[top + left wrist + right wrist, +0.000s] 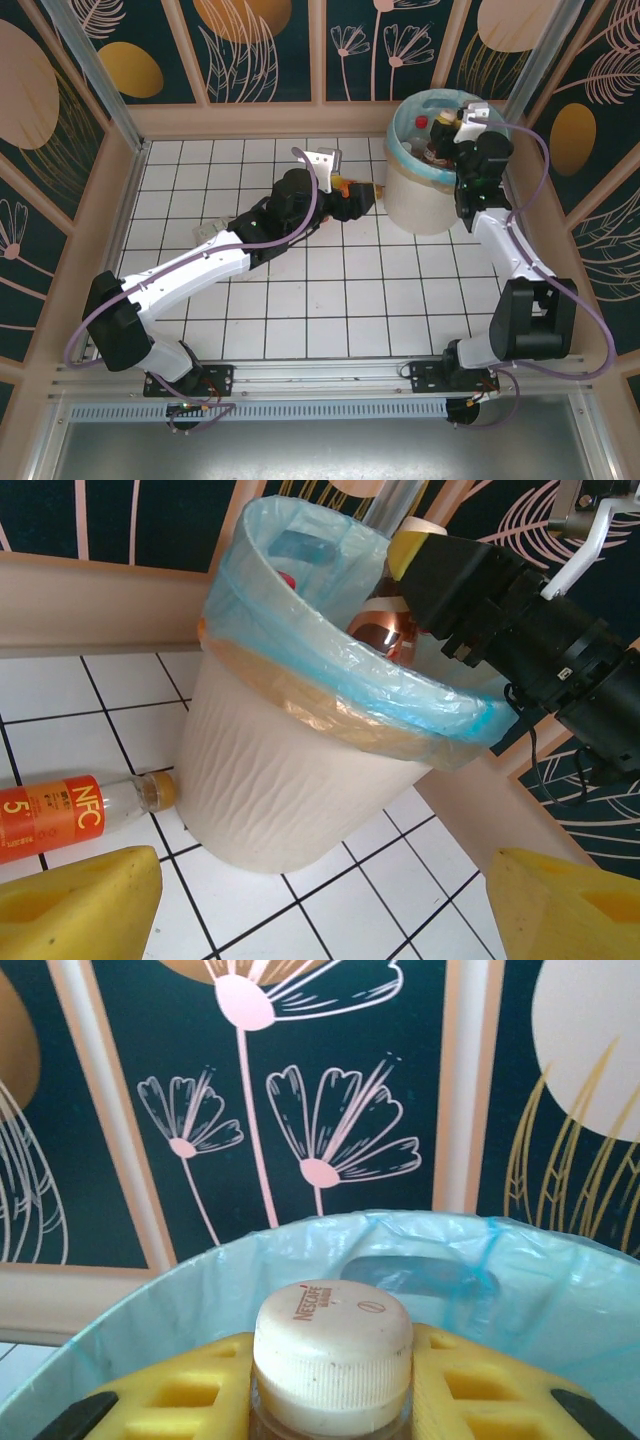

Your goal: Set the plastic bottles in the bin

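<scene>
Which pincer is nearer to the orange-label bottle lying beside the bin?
Left. The left pincer hovers open close beside the orange-label bottle; the right pincer is over the bin, shut on a white-capped bottle.

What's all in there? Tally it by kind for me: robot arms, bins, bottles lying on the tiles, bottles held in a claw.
Robot arms: 2, the left arm and the right arm
Bins: 1, the cream-white bin
Bottles lying on the tiles: 1, the orange-labelled bottle
Bottles held: 1, the white-capped bottle in the right gripper
Total: 5

"NFC", "5" on orange bottle label [48,818]; "NESCAFÉ" on white bottle cap [333,1345].
</scene>
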`<state>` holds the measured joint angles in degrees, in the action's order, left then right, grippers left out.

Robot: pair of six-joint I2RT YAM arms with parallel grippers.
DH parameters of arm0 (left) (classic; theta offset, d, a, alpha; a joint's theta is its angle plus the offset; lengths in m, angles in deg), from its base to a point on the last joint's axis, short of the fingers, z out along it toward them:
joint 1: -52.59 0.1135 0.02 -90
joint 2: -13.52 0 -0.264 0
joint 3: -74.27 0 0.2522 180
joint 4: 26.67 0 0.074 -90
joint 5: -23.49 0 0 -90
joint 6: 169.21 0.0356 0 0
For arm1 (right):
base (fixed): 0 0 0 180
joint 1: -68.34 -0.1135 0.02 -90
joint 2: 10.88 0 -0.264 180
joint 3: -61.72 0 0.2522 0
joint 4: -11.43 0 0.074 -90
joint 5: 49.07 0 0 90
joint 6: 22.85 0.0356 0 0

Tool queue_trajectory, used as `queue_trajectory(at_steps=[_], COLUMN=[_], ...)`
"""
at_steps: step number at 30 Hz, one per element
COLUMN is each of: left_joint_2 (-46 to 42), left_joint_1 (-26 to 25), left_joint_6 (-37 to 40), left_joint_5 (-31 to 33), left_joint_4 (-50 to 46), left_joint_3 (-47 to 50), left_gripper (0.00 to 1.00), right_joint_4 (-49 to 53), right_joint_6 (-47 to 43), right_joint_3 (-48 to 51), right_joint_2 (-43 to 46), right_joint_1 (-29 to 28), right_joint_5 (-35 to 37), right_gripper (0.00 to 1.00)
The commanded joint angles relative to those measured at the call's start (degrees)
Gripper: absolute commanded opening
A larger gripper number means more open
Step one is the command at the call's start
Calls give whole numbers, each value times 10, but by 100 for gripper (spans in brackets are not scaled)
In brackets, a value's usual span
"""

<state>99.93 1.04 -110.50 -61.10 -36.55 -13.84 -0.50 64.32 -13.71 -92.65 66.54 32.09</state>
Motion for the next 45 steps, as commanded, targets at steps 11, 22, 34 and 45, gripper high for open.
queue_trajectory(at_steps=[11,22,34,45], left_joint_2=[10,-1,-18,-65], left_joint_1=[-3,-3,-3,-3], left_joint_6=[-6,-4,-10,-31], left_joint_5=[8,22,69,115], left_joint_4=[9,5,-22,-39], left_joint_3=[-12,-4,10,65], left_gripper=[86,87,87,88], right_joint_4=[78,135,182,271], right_joint_6=[-12,6,15,29], right_joint_3=[-65,-128,-124,-176], right_joint_2=[-20,-2,49,70], right_joint_1=[2,-1,-46,-75], right_joint_5=[3,43,31,30], right_gripper=[53,53,51,45])
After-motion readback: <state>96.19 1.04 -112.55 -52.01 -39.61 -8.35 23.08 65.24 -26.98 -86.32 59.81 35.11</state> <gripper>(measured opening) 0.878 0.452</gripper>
